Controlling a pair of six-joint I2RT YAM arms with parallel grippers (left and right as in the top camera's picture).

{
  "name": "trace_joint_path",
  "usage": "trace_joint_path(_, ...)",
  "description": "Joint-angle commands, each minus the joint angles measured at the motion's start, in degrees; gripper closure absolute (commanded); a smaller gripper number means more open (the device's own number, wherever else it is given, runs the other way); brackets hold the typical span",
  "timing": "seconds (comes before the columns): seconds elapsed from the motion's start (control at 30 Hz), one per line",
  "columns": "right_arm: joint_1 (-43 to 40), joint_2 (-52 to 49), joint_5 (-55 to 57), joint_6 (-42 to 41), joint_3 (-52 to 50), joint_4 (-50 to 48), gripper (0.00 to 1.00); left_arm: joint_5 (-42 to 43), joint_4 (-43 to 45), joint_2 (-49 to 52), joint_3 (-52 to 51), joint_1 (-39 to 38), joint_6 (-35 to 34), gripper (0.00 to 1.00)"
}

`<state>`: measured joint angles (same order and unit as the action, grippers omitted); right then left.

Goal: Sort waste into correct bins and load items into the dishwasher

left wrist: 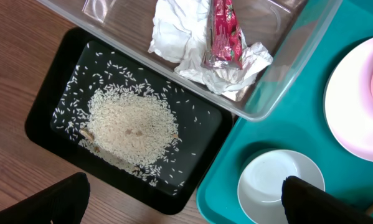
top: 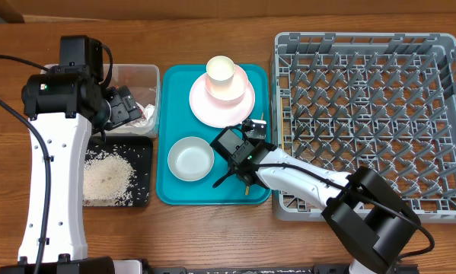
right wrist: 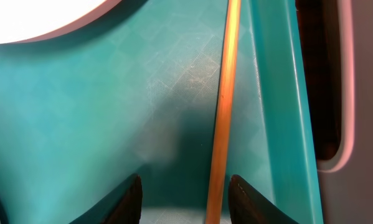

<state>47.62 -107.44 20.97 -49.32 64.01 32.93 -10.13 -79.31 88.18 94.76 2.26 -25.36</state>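
Overhead top-down — right wrist close over teal tray

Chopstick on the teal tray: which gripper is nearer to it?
Right. The right gripper sits over the chopstick, jaws either side of it; the left gripper hovers above the black tray and clear tub.

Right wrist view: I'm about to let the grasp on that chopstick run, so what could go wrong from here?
1. The chopstick lies flat on the teal tray, close to its raised wall and off-centre in the open right gripper. Closing may roll it aside or catch the wall.
2. It is thin and smooth-looking, so even a good pinch might let it pivot or slip on the way to the dish rack.
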Motion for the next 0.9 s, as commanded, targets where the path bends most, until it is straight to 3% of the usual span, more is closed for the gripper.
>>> trace_joint_path(0.0,-0.24,-0.17,0.85,-0.94,-0.59,-0.39,0.53,-0.37,0.07,0.11,0.55,-0.04,-0.17,0.0)
trace_joint_path(0.4,-0.22,-0.39,-2.64,-1.7,-4.39,-6.27,0.54,-0.37,0.07,0.11,0.55,-0.02,-0.17,0.0)
trace_joint_path(0.53,-0.22,-0.37,-4.59,-1.68,-4.37,-8.68,0.59,-0.37,0.07,0.11,0.55,-0.02,-0.17,0.0)
trace_joint_path(0.87,-0.68,-0.37,-0.26,-1.46,-4.39,-8.15,0.6,-0.37,0.07,0.11,0.55,-0.04,-0.17,0.0)
